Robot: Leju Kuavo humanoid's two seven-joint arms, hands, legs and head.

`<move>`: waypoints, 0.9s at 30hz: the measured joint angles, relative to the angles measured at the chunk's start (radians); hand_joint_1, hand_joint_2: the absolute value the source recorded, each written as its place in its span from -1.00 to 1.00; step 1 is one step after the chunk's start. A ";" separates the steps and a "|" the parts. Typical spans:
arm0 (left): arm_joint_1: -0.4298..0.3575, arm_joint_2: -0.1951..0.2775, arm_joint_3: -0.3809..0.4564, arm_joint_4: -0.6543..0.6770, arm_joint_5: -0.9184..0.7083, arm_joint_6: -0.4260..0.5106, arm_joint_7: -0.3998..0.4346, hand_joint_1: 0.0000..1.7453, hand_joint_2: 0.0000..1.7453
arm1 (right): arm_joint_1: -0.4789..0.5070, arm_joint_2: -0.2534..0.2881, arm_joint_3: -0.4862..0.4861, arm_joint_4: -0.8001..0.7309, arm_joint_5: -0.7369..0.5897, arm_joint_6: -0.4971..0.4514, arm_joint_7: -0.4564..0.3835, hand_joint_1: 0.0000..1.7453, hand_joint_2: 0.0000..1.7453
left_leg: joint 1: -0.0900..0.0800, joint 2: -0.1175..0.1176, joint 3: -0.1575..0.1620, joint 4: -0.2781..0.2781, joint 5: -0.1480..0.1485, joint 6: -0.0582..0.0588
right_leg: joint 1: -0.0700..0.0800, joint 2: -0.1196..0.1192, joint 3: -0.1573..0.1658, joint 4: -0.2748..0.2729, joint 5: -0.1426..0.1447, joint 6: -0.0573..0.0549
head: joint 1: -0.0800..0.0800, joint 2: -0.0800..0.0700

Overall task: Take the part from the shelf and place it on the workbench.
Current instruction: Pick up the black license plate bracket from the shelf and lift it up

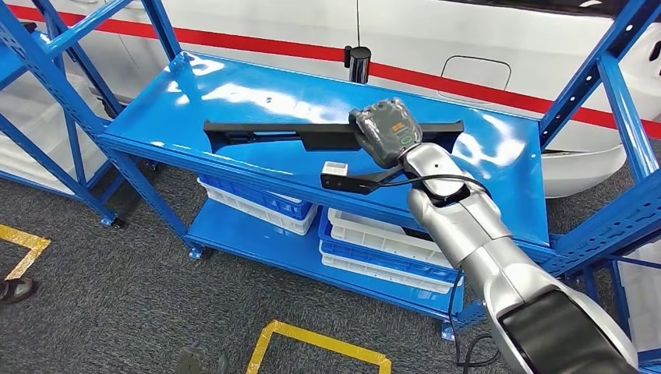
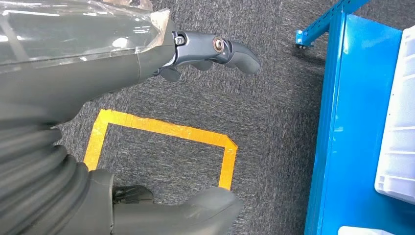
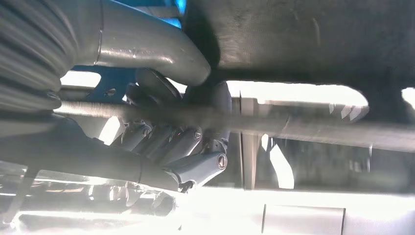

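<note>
— Which step are you on?

— The pickup. The long black part (image 1: 312, 134) is above the blue shelf (image 1: 499, 148), and my right hand (image 1: 387, 132) holds it near one end. The right wrist view shows my fingers (image 3: 171, 142) curled around the part's edge, so I judge it gripped.

— And the left hand (image 2: 210, 49)?

— Hanging over the floor, fingers spread, holding nothing.

— Next?

— Keep it level and clear of the shelf uprights, then turn towards the worktop.
</note>
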 joint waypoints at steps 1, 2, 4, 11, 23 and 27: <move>0.001 0.000 0.003 0.000 0.001 0.001 0.004 -1.00 1.00 | 0.001 -0.015 -0.006 -0.048 -0.009 0.013 0.001 0.86 1.00 | 0.000 0.000 0.000 0.000 0.000 0.000 | 0.000 0.000 0.000 0.000 0.000 0.000 | 0.000 0.000; 0.001 0.000 0.006 0.000 0.001 0.005 0.018 -1.00 1.00 | 0.002 -0.032 -0.013 -0.095 -0.017 0.027 0.002 0.86 1.00 | 0.000 0.000 0.000 0.000 0.000 0.000 | 0.000 0.000 0.000 0.000 0.000 0.000 | 0.000 0.000; 0.001 0.001 0.011 0.001 -0.002 0.016 0.086 -1.00 1.00 | 0.004 -0.063 -0.026 -0.174 -0.030 0.048 0.004 0.86 1.00 | 0.000 0.000 0.000 0.000 0.000 0.000 | 0.000 0.000 0.000 0.000 0.000 0.000 | 0.000 0.000; 0.001 0.004 0.016 0.001 -0.026 0.002 0.211 -1.00 1.00 | 0.046 -0.115 -0.062 -0.279 -0.050 0.040 0.025 0.86 1.00 | -0.001 0.000 0.000 0.000 -0.001 0.001 | -0.001 0.000 0.000 0.000 0.000 0.000 | 0.000 0.000; -0.003 0.017 0.015 0.001 -0.051 -0.035 0.229 -1.00 1.00 | 0.112 -0.153 -0.119 -0.291 -0.044 0.021 0.033 0.86 1.00 | -0.005 0.000 0.000 0.003 -0.008 0.014 | -0.006 0.002 0.002 -0.003 -0.001 0.005 | 0.000 0.000; -0.005 0.019 0.015 0.001 -0.051 -0.040 0.225 -1.00 1.00 | 0.113 -0.153 -0.132 -0.290 -0.042 0.020 0.031 0.86 1.00 | 0.007 0.008 0.020 -0.023 0.009 0.026 | -0.004 -0.001 -0.031 0.071 -0.046 0.009 | 0.003 0.000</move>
